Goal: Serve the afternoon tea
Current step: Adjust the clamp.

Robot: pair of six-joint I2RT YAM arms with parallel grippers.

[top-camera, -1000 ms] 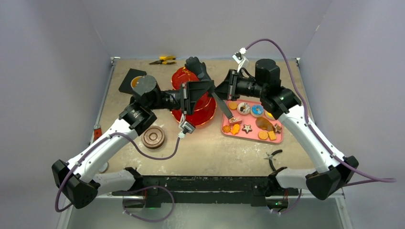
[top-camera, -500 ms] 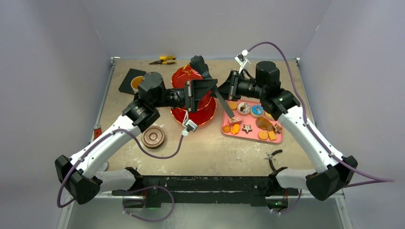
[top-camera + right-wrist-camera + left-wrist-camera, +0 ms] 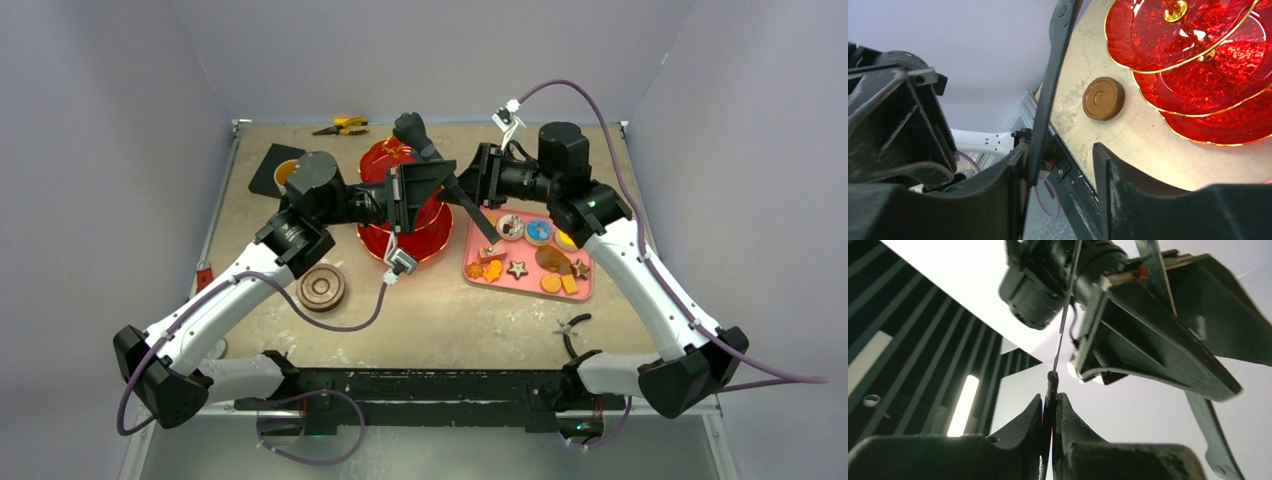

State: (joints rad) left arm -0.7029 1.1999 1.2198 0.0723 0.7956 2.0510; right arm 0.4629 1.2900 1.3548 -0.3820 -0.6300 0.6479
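Observation:
The red three-tier stand [image 3: 432, 238] with gold rims stands mid-table, its tiers [image 3: 1198, 65] bare in the right wrist view. Both grippers meet just above it. The black tongs [image 3: 478, 225] slant down toward the pink tray. My left gripper [image 3: 1050, 397] is shut on the tongs' thin edge [image 3: 1052, 382]. My right gripper [image 3: 1058, 150] stands open, and one tong arm [image 3: 1053, 75] leans against its left finger. Pastries and biscuits [image 3: 540, 232] lie on the tray. A stack of brown saucers [image 3: 321, 287] sits at the front left, also in the right wrist view [image 3: 1104, 98].
The pink tray [image 3: 586, 288] lies right of the stand. A copper cup [image 3: 285, 172] on a black square sits at the back left. Yellow pliers [image 3: 345, 125] lie at the far edge and black pliers [image 3: 572, 330] at the front right.
My right gripper has opened and let go of the tongs, which my left gripper still holds. The left arm has shifted slightly to the right.

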